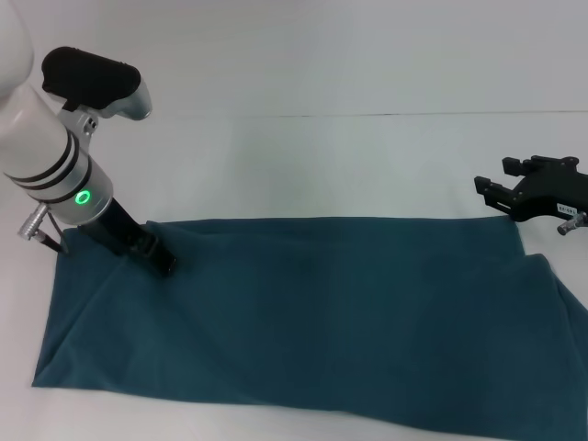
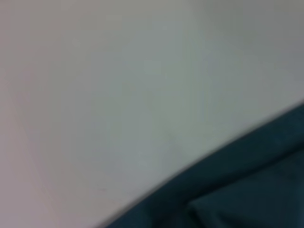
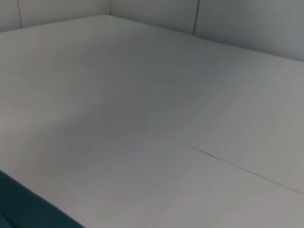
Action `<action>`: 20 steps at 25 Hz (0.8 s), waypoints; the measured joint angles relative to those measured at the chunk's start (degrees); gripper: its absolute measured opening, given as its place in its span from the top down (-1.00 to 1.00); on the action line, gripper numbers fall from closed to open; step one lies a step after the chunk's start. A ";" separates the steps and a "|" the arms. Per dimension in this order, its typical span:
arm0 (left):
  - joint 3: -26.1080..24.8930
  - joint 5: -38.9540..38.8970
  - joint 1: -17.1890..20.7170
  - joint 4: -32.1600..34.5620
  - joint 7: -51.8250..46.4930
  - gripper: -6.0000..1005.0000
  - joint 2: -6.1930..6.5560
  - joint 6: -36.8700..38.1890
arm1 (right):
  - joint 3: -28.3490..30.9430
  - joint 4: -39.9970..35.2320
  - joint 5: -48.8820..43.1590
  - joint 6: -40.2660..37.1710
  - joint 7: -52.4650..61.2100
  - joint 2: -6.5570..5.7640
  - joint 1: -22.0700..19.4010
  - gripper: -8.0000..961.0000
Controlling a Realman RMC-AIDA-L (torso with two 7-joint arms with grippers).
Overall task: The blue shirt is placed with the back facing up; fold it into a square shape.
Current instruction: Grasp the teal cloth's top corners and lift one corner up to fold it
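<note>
The blue shirt (image 1: 312, 312) lies spread in a wide band on the white desk (image 1: 322, 156). The left claw (image 1: 163, 262) presses down on its far left corner; whether it is clenched cannot be told. The right claw (image 1: 491, 188) hovers released just beyond the far right corner. Soft, light, limp cloth probably: best pinched at corners or edges.
</note>
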 joint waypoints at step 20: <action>-1.01 -0.16 0.60 2.69 3.15 0.32 -1.45 0.66 | 0.73 0.01 0.19 -1.07 0.01 0.03 -1.24 -0.08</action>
